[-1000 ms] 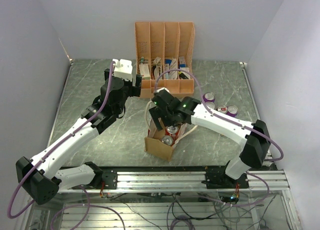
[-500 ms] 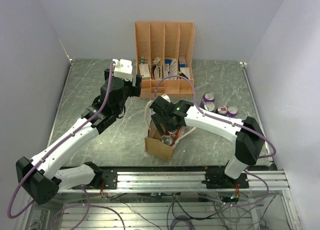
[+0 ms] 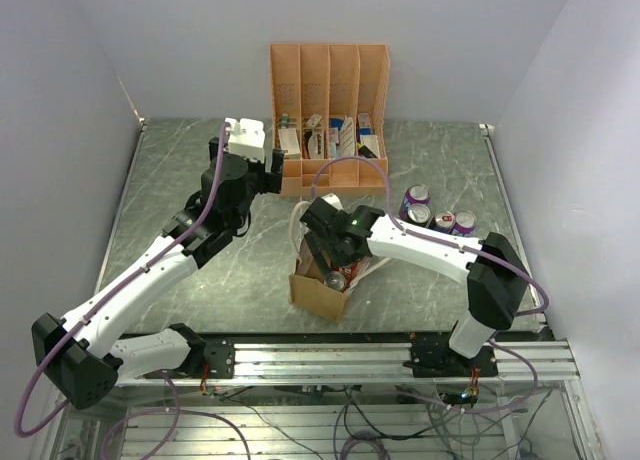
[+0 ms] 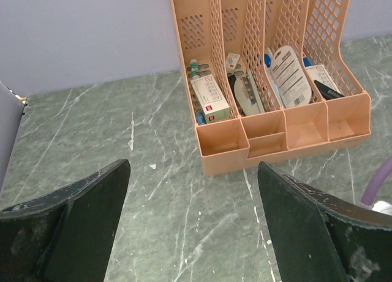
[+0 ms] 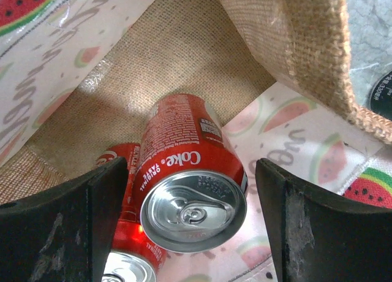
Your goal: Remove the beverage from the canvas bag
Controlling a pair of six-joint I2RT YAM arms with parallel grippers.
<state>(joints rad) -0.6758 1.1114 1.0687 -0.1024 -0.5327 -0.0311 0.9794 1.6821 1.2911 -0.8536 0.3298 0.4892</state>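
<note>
Our right tool (image 5: pixel 193 217) is down inside the canvas bag (image 5: pixel 165 55) with its jaws spread wide and nothing gripped. Its two fingers (image 5: pixel 73 227) stand on either side of a leaning Coke can (image 5: pixel 184 165) whose top faces us, and as far as we can tell they do not touch it. The main risk, in our view, is the close itself. A second red can (image 5: pixel 119 263) sits tucked against the left side of the first, just inside the left finger. A squeeze from here could catch both cans, or wedge that finger against the lower one and stop short of a firm hold. Because the Coke can is tilted, the pads may meet its curved wall off square and let it twist or slip on the lift. The soft watermelon-print lining (image 5: pixel 294 147) lies close to the right finger and could be pinched in with the can, dragging the bag upward. Nothing pins the bag down: our left tool (image 4: pixel 193 227) hovers open and empty over the table (image 4: pixel 153 196), facing the file organizer (image 4: pixel 269 80), well apart from the bag. From above, a rope handle (image 3: pixel 296 230) loops beside the wrist and might snag.
</note>
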